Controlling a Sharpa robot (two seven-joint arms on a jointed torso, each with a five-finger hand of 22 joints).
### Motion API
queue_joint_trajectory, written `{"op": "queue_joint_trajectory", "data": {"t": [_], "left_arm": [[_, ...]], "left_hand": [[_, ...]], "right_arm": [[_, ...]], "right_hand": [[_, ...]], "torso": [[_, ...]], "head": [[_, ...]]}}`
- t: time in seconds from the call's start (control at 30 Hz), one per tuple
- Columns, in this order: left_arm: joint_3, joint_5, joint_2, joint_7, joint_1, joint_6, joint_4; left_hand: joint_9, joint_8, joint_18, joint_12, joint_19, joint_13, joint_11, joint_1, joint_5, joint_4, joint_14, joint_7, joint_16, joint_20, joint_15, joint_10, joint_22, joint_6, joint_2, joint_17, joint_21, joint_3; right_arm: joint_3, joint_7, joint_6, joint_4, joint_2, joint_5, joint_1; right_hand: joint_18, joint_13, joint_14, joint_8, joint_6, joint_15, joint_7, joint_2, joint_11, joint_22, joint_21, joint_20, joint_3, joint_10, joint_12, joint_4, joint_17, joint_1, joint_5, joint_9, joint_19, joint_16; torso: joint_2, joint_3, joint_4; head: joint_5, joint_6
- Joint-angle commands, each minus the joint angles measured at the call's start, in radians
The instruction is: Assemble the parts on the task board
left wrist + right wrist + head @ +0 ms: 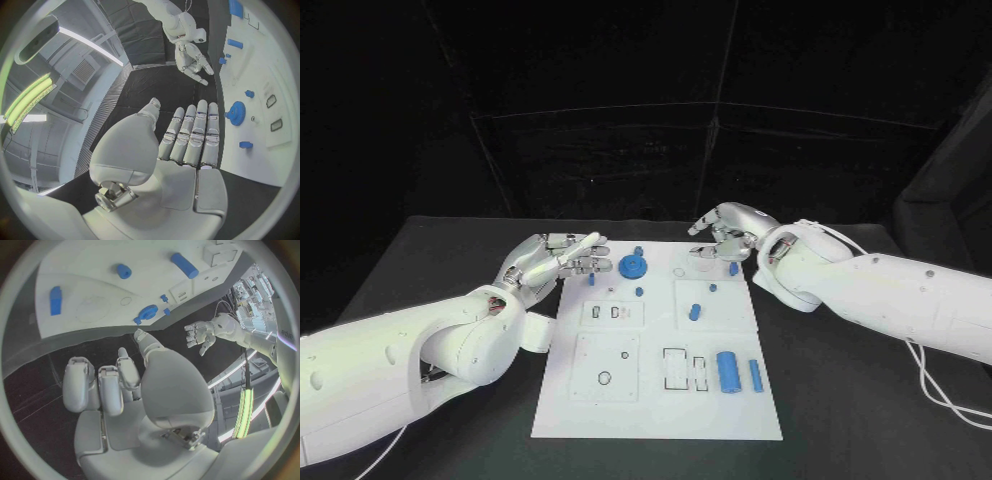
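My left hand (560, 255) hovers at the far left corner of the task board (581, 410), fingers straight and close together, thumb apart, holding nothing; my right hand (727, 236) hovers over the board's far edge towards its right corner, fingers curled inward, nothing seen in its grasp. The two hands stand well apart with the board's far end between them and open black table (862, 400) beyond.

The board lies lengthwise from near to far in the table's middle; bare table runs along its left and right edges and past its near edge. On the board: a blue gear (635, 266) at the far end, just beside my left fingertips; small blue pegs (711, 288) near it; a short blue cylinder (694, 313) towards the middle; a larger blue cylinder (728, 371) and a slim blue bar (754, 375) side by side at the near right, close to the board's right edge. Outlined recesses (675, 369) sit beside them.

No legible writing or marks on the board or parts.
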Motion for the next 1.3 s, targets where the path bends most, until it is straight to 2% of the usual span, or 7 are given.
{"op": "queue_joint_trajectory", "data": {"t": [0.03, 0.13, 0.3, 0.4, 0.6, 0.73, 1.3], "left_arm": [[0.001, 0.000, 0.003, 0.009, 0.002, 0.016, -0.002], [0.001, 0.000, 0.006, 0.010, 0.002, 0.017, -0.007], [0.001, 0.000, 0.013, 0.011, 0.001, 0.018, -0.015], [0.001, 0.000, 0.018, 0.011, 0.001, 0.019, -0.019], [0.000, 0.000, 0.020, 0.012, 0.000, 0.019, -0.024], [0.000, 0.000, 0.021, 0.012, -0.001, 0.018, -0.026], [0.000, 0.000, 0.023, 0.012, -0.002, 0.020, -0.030]], "left_hand": [[0.001, -0.004, 0.007, -0.003, 0.012, 0.000, -0.001, 0.000, 0.005, -0.009, 0.014, 0.020, -0.001, 0.000, -0.002, 0.012, -0.002, 0.012, 0.011, 0.000, -0.002, -0.001], [0.001, -0.004, 0.008, -0.002, 0.016, 0.000, -0.003, 0.001, 0.005, -0.012, 0.019, 0.018, 0.000, -0.002, -0.004, 0.016, -0.002, 0.015, 0.013, 0.001, -0.001, -0.001], [0.001, -0.004, 0.008, -0.002, 0.018, 0.000, -0.004, 0.002, 0.005, -0.014, 0.021, 0.017, 0.000, -0.002, -0.004, 0.018, -0.003, 0.017, 0.014, 0.001, -0.001, -0.001], [0.001, -0.004, 0.008, -0.002, 0.018, 0.000, -0.004, 0.002, 0.005, -0.014, 0.021, 0.017, 0.000, -0.002, -0.004, 0.018, -0.003, 0.017, 0.014, 0.001, -0.001, -0.001], [0.001, -0.004, 0.008, -0.002, 0.019, 0.000, -0.004, 0.003, 0.005, -0.014, 0.022, 0.016, 0.000, -0.002, -0.004, 0.019, -0.003, 0.017, 0.014, 0.001, -0.001, -0.001], [0.001, -0.004, 0.008, -0.002, 0.019, 0.000, -0.004, 0.003, 0.005, -0.014, 0.022, 0.016, 0.000, -0.002, -0.004, 0.019, -0.003, 0.017, 0.014, 0.001, -0.001, -0.001], [0.001, -0.004, 0.007, -0.002, 0.020, 0.000, -0.004, 0.003, 0.005, -0.016, 0.022, 0.016, 0.000, -0.003, -0.005, 0.020, -0.003, 0.018, 0.015, 0.000, -0.001, -0.001]], "right_arm": [[0.000, 0.149, -0.038, 0.009, -0.032, 0.165, 0.002], [0.000, 0.176, -0.027, 0.004, -0.057, 0.191, 0.001], [-0.001, 0.198, -0.015, -0.010, -0.088, 0.214, -0.009], [-0.001, 0.205, -0.013, -0.022, -0.102, 0.218, -0.033], [-0.001, 0.217, -0.007, -0.044, -0.111, 0.221, -0.073], [-0.001, 0.222, -0.001, -0.056, -0.114, 0.221, -0.085], [0.000, 0.169, -0.010, -0.100, -0.101, 0.178, -0.094]], "right_hand": [[-0.013, 0.002, 0.067, 0.007, 0.008, 0.000, -0.001, -0.002, -0.007, 0.002, 0.005, -0.002, -0.001, 0.003, 0.004, -0.007, 0.082, 0.010, 0.006, 0.001, 0.006, 0.006], [-0.013, 0.001, 0.067, 0.007, 0.010, 0.000, -0.001, -0.008, -0.007, 0.002, 0.005, -0.002, -0.004, 0.002, 0.002, -0.011, 0.082, 0.012, 0.007, 0.000, 0.006, 0.006], [-0.013, -0.001, 0.067, 0.006, 0.010, 0.000, -0.001, -0.013, -0.008, 0.001, 0.004, -0.002, -0.008, 0.001, 0.001, -0.014, 0.082, 0.012, 0.006, 0.000, 0.005, 0.006], [-0.013, -0.001, 0.067, 0.004, 0.008, 0.000, -0.001, -0.015, -0.007, 0.002, 0.005, -0.002, -0.010, 0.001, 0.000, -0.015, 0.083, 0.012, 0.005, -0.001, 0.005, 0.006], [-0.013, -0.004, 0.066, 0.002, 0.004, 0.000, 0.000, -0.018, -0.007, 0.001, 0.004, -0.002, -0.014, -0.001, -0.003, -0.017, 0.081, 0.013, 0.001, -0.002, 0.005, 0.005], [-0.013, -0.004, 0.066, 0.001, 0.001, 0.001, 0.000, -0.019, -0.007, 0.001, 0.004, -0.002, -0.016, -0.001, -0.004, -0.019, 0.080, 0.014, -0.003, -0.002, 0.004, 0.005], [-0.013, -0.004, 0.066, 0.001, -0.003, 0.001, 0.002, -0.003, -0.006, 0.002, 0.005, -0.001, -0.016, 0.000, -0.004, -0.028, 0.082, 0.027, -0.035, -0.002, 0.005, 0.005]], "torso": [[0.001, 0.0046, -0.0104], [0.001, 0.0095, -0.0140], [0.002, 0.0084, -0.0101], [0.001, 0.0033, -0.0070], [0.002, 0.0067, -0.0094], [0.001, 0.0036, -0.0056], [0.001, 0.0015, -0.0074]], "head": [[-0.002, 0.008], [-0.008, 0.006], [-0.021, 0.006], [-0.032, 0.006], [-0.030, -0.001], [-0.034, 0.000], [-0.032, -0.007]]}}
